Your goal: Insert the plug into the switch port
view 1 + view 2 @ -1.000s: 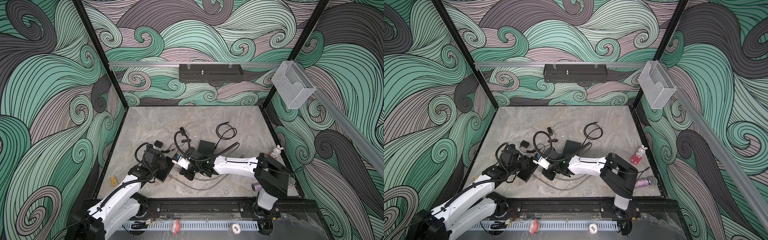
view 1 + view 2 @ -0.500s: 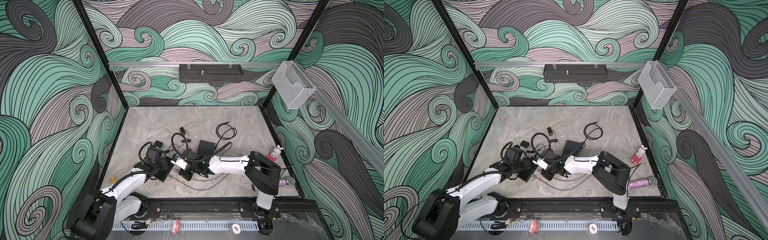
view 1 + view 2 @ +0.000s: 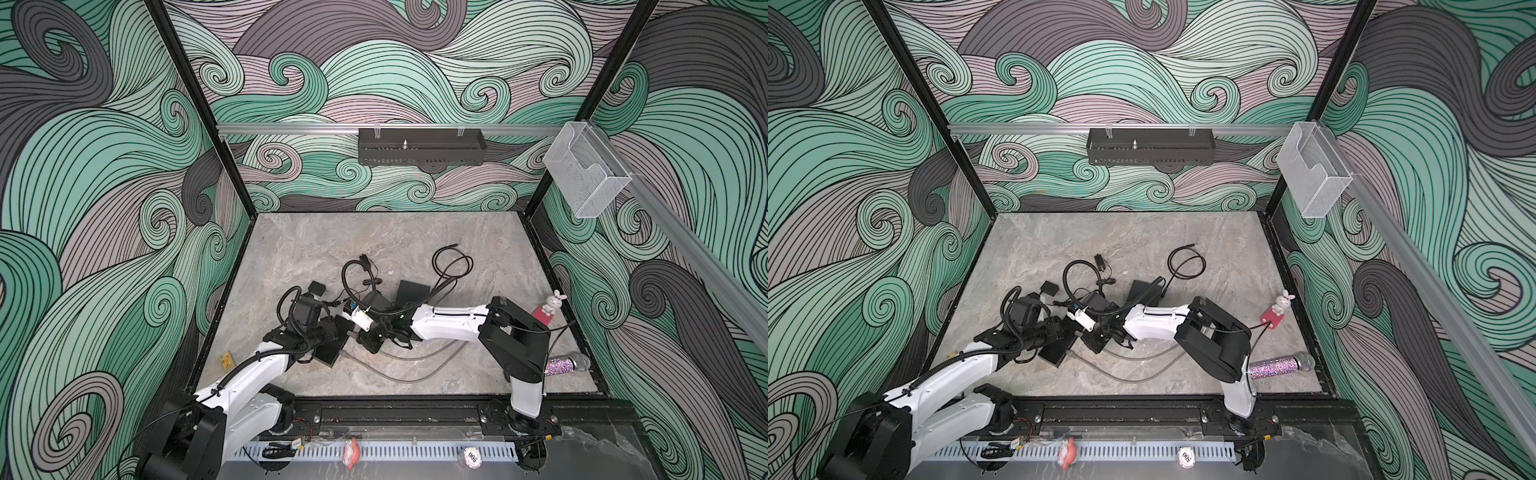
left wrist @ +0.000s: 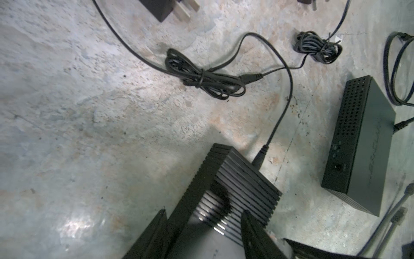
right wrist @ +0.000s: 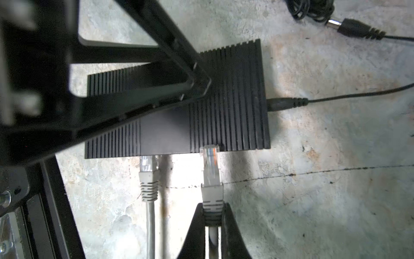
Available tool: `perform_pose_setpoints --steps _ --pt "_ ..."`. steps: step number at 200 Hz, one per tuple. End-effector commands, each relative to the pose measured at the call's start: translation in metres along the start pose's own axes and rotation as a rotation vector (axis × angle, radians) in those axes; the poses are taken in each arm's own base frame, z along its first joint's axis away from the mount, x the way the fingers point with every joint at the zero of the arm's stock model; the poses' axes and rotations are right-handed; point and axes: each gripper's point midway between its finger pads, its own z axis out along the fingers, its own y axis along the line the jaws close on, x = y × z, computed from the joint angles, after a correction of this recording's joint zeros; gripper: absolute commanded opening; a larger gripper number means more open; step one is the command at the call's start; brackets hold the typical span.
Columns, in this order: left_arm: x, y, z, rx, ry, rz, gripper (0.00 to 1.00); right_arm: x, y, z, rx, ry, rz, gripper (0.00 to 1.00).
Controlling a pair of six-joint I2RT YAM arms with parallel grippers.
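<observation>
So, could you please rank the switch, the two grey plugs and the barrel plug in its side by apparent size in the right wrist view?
1. Switch.
2. Gripped grey plug and other grey plug: alike; gripped one is nearer the camera, so unranked.
3. Barrel plug.

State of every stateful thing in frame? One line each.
ribbed switch, lying flat.
held Ethernet plug, tip at port face, not seated.
second Ethernet plug, seated in switch port.
power plug, seated in switch side.
loose barrel plug, unplugged.
right hand, shut on held Ethernet plug.
left hand, over ribbed switch, grip unclear.
</observation>
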Motion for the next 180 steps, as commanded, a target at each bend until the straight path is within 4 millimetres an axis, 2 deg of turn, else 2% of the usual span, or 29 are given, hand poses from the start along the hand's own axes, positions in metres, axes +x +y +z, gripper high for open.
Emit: perform_pose_setpoints --steps 1,37,80,113,150,180 --pt "0.006 0.002 -0.003 0.004 0.021 -0.022 0.55 0.015 -0.009 0.007 0.027 0.038 0.036 0.00" --pt "0.010 -0.001 -0.001 0.027 0.038 -0.025 0.52 0.019 -0.012 0.001 0.041 0.024 0.037 0.00" --pt "0.020 -0.006 0.009 0.072 0.079 -0.042 0.50 0.019 -0.025 -0.013 0.065 0.001 0.051 0.00" --pt "0.028 -0.008 0.014 0.096 0.111 -0.058 0.50 0.018 -0.028 -0.014 0.058 -0.004 0.062 0.00" --pt "0.028 -0.017 0.014 0.127 0.111 -0.052 0.49 0.020 -0.029 -0.015 0.055 -0.005 0.066 0.00" --pt "0.027 -0.024 0.016 0.143 0.121 -0.015 0.46 0.023 -0.030 -0.022 0.063 -0.013 0.061 0.00"
